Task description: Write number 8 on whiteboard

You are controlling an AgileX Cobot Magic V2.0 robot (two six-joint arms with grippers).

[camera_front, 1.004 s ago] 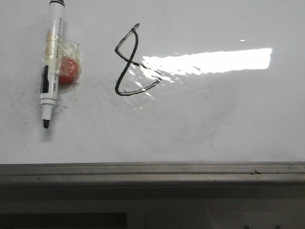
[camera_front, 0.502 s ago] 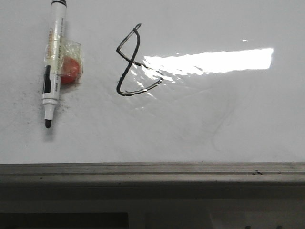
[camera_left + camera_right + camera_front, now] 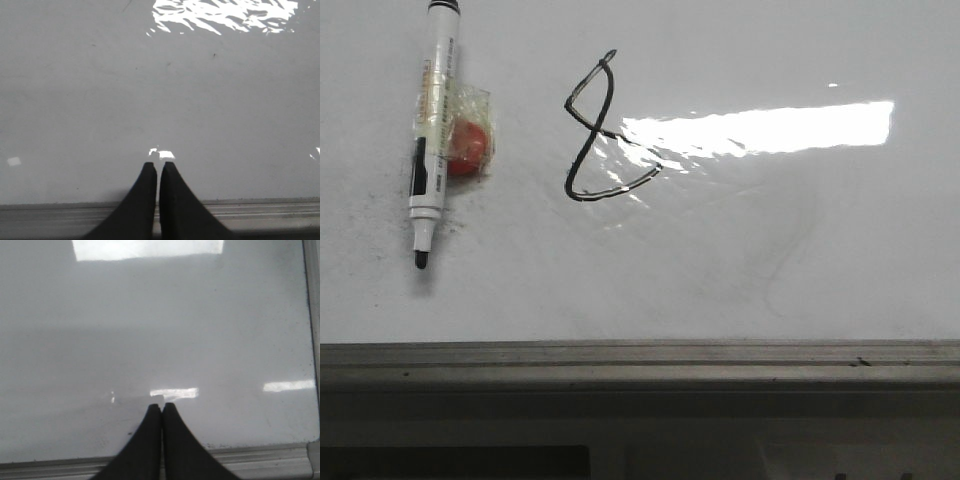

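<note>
Black 8 (image 3: 603,130) sits on the whiteboard (image 3: 740,260), left of the glare, complete: narrow pointed upper loop, wider angular lower loop, thin uneven stroke. Marker (image 3: 433,130) lies uncapped further left, tip toward the rim, touching a red wrapped lump (image 3: 468,145); likely set down because writing is done. Left gripper (image 3: 158,166) and right gripper (image 3: 162,407): fingers together, empty, hovering near the board's edge, clear of the figure.

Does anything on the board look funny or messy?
Yes. The black hand-drawn number 8 is lopsided, with a pinched pointed top loop and a wider angular bottom. Left of it, the white marker pen lies uncapped beside a red round thing in clear wrap. Faint grey smudges mark the glossy whiteboard.
</note>
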